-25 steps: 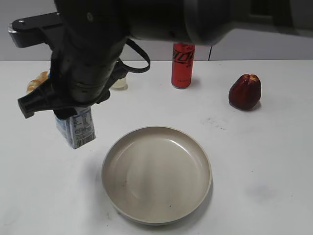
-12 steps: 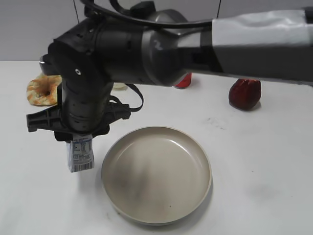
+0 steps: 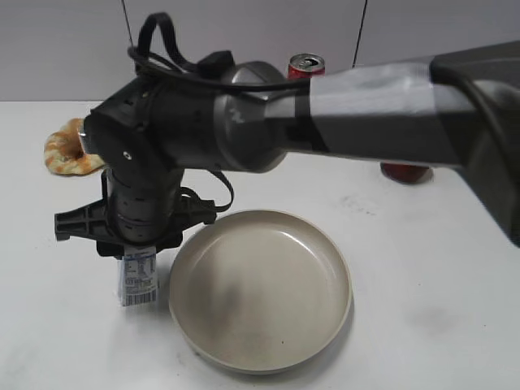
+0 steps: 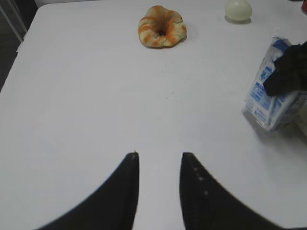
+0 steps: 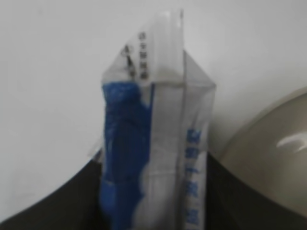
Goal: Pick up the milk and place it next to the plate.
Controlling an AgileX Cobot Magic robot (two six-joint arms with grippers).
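The milk (image 3: 136, 280) is a small white carton with blue print, just left of the plate (image 3: 260, 218), a large beige dish. My right gripper (image 3: 134, 242) reaches across from the right and is shut on the carton's top. The carton's base is at the table surface or just above it. In the right wrist view the milk (image 5: 153, 143) sits between the fingers (image 5: 153, 158), with the plate's rim (image 5: 273, 158) at the right. My left gripper (image 4: 159, 154) is open and empty over bare table, with the milk (image 4: 271, 100) to its right.
A ring-shaped pastry (image 3: 69, 150) lies at the back left and also shows in the left wrist view (image 4: 161, 26). A red can (image 3: 306, 65) and a dark red fruit (image 3: 406, 172) stand behind the right arm. A pale round thing (image 4: 238, 9) sits at the far edge.
My right gripper has carried the milk down and a little forward, from above the table to table level beside the plate's left rim. The arm now hides more of the can and fruit.
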